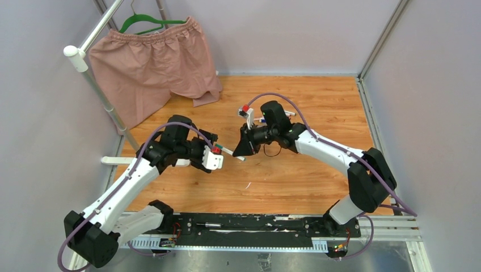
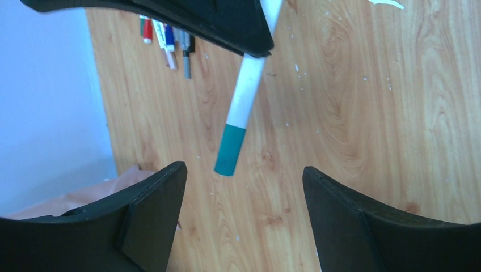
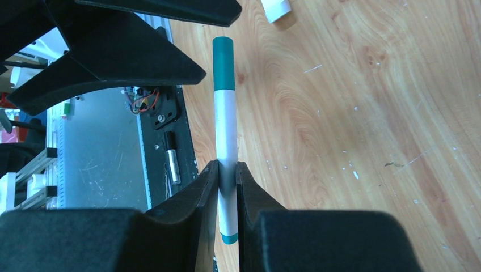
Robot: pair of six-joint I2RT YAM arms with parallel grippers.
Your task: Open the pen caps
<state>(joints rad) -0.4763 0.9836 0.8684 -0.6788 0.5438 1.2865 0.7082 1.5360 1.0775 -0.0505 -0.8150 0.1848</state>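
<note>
My right gripper (image 3: 227, 165) is shut on the white barrel of a pen (image 3: 226, 130), held above the wooden table. The pen's teal-green cap (image 3: 223, 63) points toward my left gripper. In the left wrist view that cap (image 2: 230, 150) hangs just ahead of my left gripper (image 2: 244, 175), slightly left of the gap's middle. The left jaws stand wide apart and touch nothing. From above, the left gripper (image 1: 217, 146) and right gripper (image 1: 243, 152) face each other at mid-table with the pen (image 1: 231, 153) between them. Several more pens (image 2: 167, 39) lie in a group farther back.
Pink shorts (image 1: 153, 62) on a green hanger hang from a white rail (image 1: 96, 85) at the back left. A white bar (image 1: 113, 160) lies at the table's left edge. The black base rail (image 1: 249, 226) runs along the near edge. A small white scrap (image 1: 248, 185) lies mid-table.
</note>
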